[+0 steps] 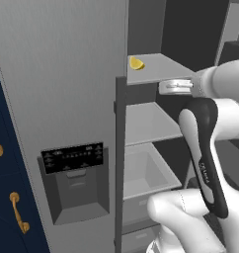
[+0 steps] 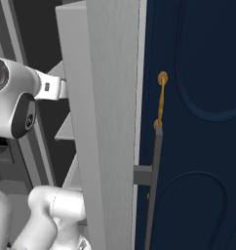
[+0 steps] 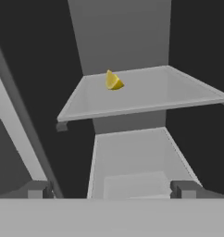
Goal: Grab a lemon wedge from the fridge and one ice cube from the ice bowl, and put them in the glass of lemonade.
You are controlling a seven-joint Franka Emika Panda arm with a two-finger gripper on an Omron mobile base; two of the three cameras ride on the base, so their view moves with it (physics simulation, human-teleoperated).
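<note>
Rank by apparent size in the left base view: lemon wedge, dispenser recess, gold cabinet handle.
1. dispenser recess, largest by far.
2. gold cabinet handle, a long thin bar.
3. lemon wedge, smallest; it lies farther back on a fridge shelf, which shrinks it somewhat.

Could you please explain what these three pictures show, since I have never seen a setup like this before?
The machine is a white robot arm on a driving base, rendered in a simulated kitchen. Two pictures come from cameras on the base, behind the arm to its left and right. The third comes from a camera on the hand, looking along the gripper; the two dark stubs at the bottom are its fingertips, standing wide open and holding nothing. The arm faces the open fridge, beside a navy cabinet with gold handles. A small yellow lemon wedge lies on an upper shelf, well ahead of the fingertips. Below are another shelf and a drawer-like bin.
</note>
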